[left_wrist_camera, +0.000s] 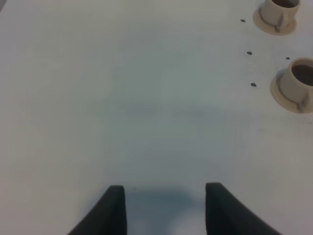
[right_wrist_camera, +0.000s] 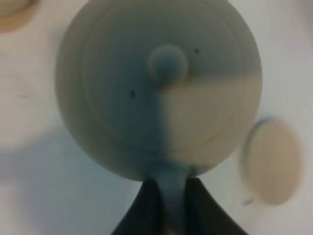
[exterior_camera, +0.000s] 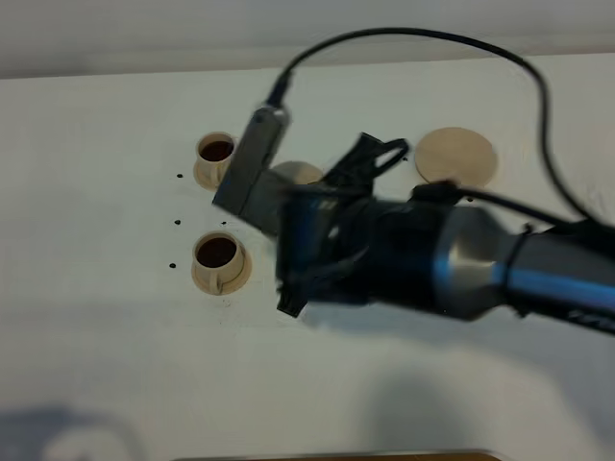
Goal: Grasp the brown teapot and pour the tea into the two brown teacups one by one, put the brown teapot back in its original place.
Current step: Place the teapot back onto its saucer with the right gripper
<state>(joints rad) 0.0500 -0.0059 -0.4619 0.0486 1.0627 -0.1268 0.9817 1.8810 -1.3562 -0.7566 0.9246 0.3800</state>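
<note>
Closest in, the left end effector hangs over bare white table, fingers apart, nothing between them. It is out of the play.

Further out, the two teacups. The near teacup sits on its saucer with dark liquid inside, and the far teacup shows the same dark fill. A few dark specks dot the table beside them. Both cups look poured, so my read is that the step in hand is the return trip.

Next, the right end effector, its fingers clamped on the loop handle of the brown teapot. In the wrist view the knobbed lid faces the camera full on, which suggests the pot hangs roughly level, though that picture is soft and I cannot say whether the base is off the table. From above only a sliver of the teapot shows past the arm, just right of the cups.

Farthest back, the coaster disc, bare, well right of the teapot. That is home.

How to do it well: keep the pot level on the carry so nothing dribbles from the spout, and lift enough to clear the cups before swinging right. Centre the round body over the disc, come down slowly until the base sits flat, and only then release the handle. Withdraw along the handle's line so the fingers do not tip the pot.
</note>
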